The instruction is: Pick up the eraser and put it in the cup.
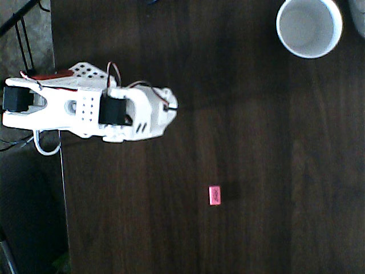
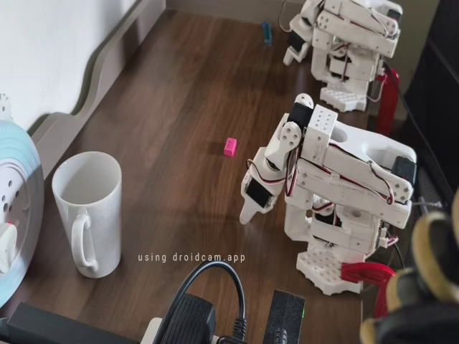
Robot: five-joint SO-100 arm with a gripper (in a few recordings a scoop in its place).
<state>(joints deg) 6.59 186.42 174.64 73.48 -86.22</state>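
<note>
Eraser (image 1: 215,195) lies alone on the dark wood surface (image 1: 274,137), well apart from the cup (image 1: 309,25), which stands upright near a corner in the overhead view. In the fixed view the eraser (image 2: 229,146) sits ahead of the folded arm, and the cup (image 2: 87,213), handled and empty, stands well off to the left near the wall side.

Arm is tucked back on its base, with the fingers (image 2: 252,206) pointing down toward the surface, holding nothing. Whether they are parted or closed I cannot tell; from this angle they read as one white blade.

Step in hand, as I judge it: the reach for the eraser, not yet begun. To do it well:
- unfold and bring the fingers over the block from above, opened wider than its short side
- line the jaws across the narrow width, since the block is small and could skid on the smooth wood
- descend until the tips nearly touch the surface before closing

Surface: dark brown wood grain, smooth, with window glare in the fixed view. A pale wall (image 2: 50,50) runs along one edge. Black cable and adapter (image 2: 190,319) lie at the near edge. A round pale-blue disc (image 2: 18,193) stands at far left beside the cup.
</note>
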